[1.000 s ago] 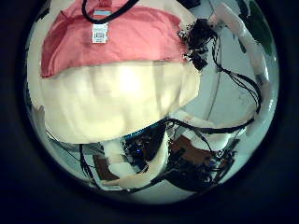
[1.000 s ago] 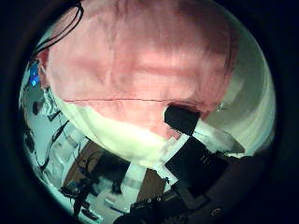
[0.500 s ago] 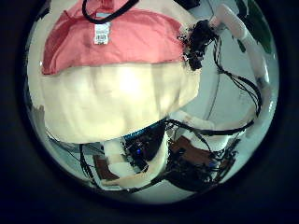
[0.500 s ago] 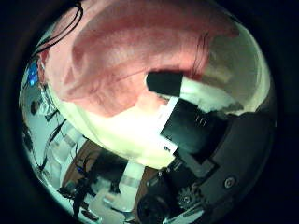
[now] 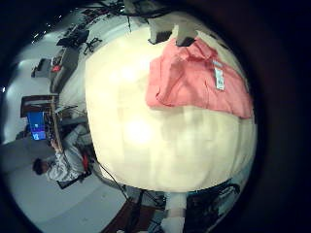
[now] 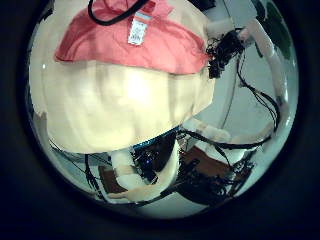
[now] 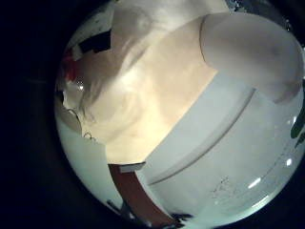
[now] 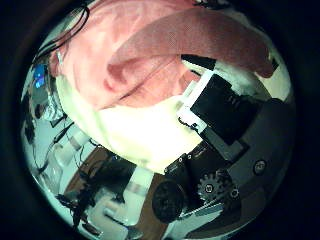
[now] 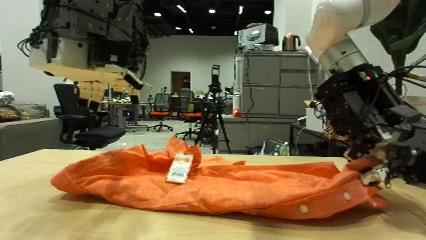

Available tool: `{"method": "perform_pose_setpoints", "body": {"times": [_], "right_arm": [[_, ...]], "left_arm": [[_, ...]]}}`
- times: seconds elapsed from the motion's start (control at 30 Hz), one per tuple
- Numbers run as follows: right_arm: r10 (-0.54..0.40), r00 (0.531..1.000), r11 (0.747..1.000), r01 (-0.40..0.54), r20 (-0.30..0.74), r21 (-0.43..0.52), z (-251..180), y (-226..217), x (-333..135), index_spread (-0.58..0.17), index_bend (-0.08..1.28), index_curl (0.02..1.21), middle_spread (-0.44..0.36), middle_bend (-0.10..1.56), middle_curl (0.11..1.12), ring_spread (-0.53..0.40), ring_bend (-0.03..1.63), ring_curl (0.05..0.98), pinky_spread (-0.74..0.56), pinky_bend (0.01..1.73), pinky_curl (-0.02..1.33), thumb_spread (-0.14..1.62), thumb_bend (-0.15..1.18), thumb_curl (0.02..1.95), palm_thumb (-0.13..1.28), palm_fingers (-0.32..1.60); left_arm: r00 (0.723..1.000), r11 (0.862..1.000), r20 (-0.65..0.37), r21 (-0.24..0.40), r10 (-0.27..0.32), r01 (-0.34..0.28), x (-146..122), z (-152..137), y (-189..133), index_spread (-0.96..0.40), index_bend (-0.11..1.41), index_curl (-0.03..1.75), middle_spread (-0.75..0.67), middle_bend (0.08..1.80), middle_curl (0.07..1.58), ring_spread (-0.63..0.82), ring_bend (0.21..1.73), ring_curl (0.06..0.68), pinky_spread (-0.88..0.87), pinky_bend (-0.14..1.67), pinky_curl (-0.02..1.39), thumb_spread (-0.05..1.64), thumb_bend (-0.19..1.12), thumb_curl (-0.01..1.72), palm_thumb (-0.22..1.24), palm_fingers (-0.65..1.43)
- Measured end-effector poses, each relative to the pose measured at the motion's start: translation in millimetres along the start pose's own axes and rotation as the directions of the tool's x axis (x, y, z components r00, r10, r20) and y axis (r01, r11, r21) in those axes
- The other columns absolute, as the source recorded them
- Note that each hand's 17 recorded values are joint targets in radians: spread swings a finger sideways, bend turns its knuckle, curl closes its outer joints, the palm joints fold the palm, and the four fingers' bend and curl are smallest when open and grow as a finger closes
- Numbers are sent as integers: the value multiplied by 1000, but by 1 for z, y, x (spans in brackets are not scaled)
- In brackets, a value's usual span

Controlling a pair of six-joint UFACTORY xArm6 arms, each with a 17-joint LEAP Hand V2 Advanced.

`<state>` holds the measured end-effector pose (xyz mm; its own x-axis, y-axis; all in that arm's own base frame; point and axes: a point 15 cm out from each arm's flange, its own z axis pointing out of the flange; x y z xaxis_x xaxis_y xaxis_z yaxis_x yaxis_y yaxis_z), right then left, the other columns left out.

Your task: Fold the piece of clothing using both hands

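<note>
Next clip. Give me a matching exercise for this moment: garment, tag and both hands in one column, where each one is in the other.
Things:
1. orange garment
2. white tag
3. left hand
4. right hand

Places:
A. raised above the table, clear of the cloth
B. down at the garment's edge, gripping the cloth
C. spread in a rumpled heap on the table
D. lying on top of the garment

Pairs: 1-C, 2-D, 3-A, 4-B

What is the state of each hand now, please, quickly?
Left hand: raised above the table, holding nothing visible; open or closed cannot be told.
Right hand: closed, fingers curled on the edge of the orange shirt.
</note>
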<state>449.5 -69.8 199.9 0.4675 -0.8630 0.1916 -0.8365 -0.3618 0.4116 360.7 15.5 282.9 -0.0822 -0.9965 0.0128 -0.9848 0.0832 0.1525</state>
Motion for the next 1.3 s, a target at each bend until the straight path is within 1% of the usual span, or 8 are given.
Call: {"method": "perform_pose_setpoints", "body": {"times": [0.43,0.63,0.73,0.97,1.07,1.13,1.23,1.3], "right_arm": [[34,998,988,-25,-56,154,-79,41,15,-266,1044,802,-153,1232,791,-223,1328,639,-382,1141,698,1039,-10,607,1145,1123],[-47,993,980,67,-108,187,-122,29,-25,-263,1044,811,-156,1222,804,-221,1333,641,-376,1154,699,1046,-13,630,1126,1129],[-81,984,959,120,-156,258,-176,15,-51,-263,1041,813,-158,1216,810,-220,1335,640,-377,1161,696,1048,-11,641,1120,1131],[-137,973,920,195,-187,340,-236,-26,-108,-264,1041,817,-158,1207,818,-216,1333,636,-374,1171,686,1048,-11,663,1111,1147],[-176,963,907,239,-206,346,-250,-46,-135,-264,1040,819,-158,1203,821,-214,1336,633,-372,1174,681,1048,-11,671,1109,1148],[-210,951,892,281,-226,355,-254,-57,-163,-263,1041,820,-158,1198,823,-214,1333,632,-368,1181,677,1047,-14,673,1101,1155],[-224,942,861,311,-249,402,-262,-78,-189,-261,1044,818,-158,1197,824,-216,1333,628,-373,1180,670,1041,-17,677,1084,1165],[-237,935,839,334,-264,430,-263,-95,-203,-259,1043,816,-157,1195,824,-220,1331,626,-371,1184,663,1034,-18,680,1075,1171]], "left_arm": [[999,999,-2,26,-41,41,-37,-9,18,94,159,286,358,179,257,543,390,236,545,240,318,1031,-24,284,173,-32],[998,997,-8,35,-63,63,-53,-9,29,91,159,286,349,183,262,538,390,236,545,242,320,1031,-24,284,173,-26],[997,997,-17,28,-75,75,-62,-3,36,90,158,286,347,184,264,535,390,236,544,241,320,1031,-24,284,173,-25],[996,996,-26,27,-83,84,-70,5,46,89,158,286,345,182,266,532,397,238,544,241,320,1031,-24,284,173,-24],[995,995,-27,42,-92,93,-75,3,49,89,157,285,344,184,268,529,398,238,544,243,321,1033,-27,282,164,-23],[995,995,-27,44,-92,94,-80,4,53,89,157,285,344,186,269,527,398,238,544,243,322,1036,-26,280,158,-23],[991,991,-38,48,-127,129,-96,6,64,89,158,284,344,184,270,526,397,237,543,249,323,1038,-24,279,156,-21],[990,989,-51,58,-131,133,-98,5,67,89,157,283,341,186,272,525,399,238,542,249,323,1039,-24,279,155,-19]]}}
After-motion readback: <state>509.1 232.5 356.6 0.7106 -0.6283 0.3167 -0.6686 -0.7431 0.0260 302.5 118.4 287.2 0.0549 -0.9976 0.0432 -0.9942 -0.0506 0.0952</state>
